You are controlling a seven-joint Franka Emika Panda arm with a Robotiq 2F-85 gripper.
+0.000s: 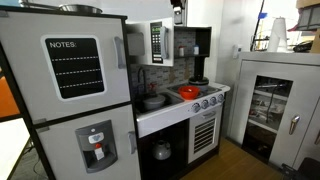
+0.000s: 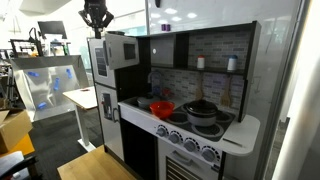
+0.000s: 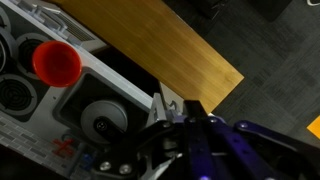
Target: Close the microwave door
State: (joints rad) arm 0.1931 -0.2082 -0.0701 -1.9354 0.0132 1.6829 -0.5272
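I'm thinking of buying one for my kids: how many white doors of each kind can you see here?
Fridge doors: 2, the NOTES door and the dispenser door
Microwave door: 1
Slatted oven door: 1
Glass-fronted cabinet door: 1
Total: 5

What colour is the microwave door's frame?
The microwave door is white-framed; shows best in an exterior view.

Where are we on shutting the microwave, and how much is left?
Nothing looks finished yet: the microwave door stands swung out, leaving the dark inside of the microwave exposed. In hand: the end effector hangs above the microwave, apparently touching nothing. The wrist view looks down on the red bowl and the floor. Left: come down to the door's outer face and push it shut.
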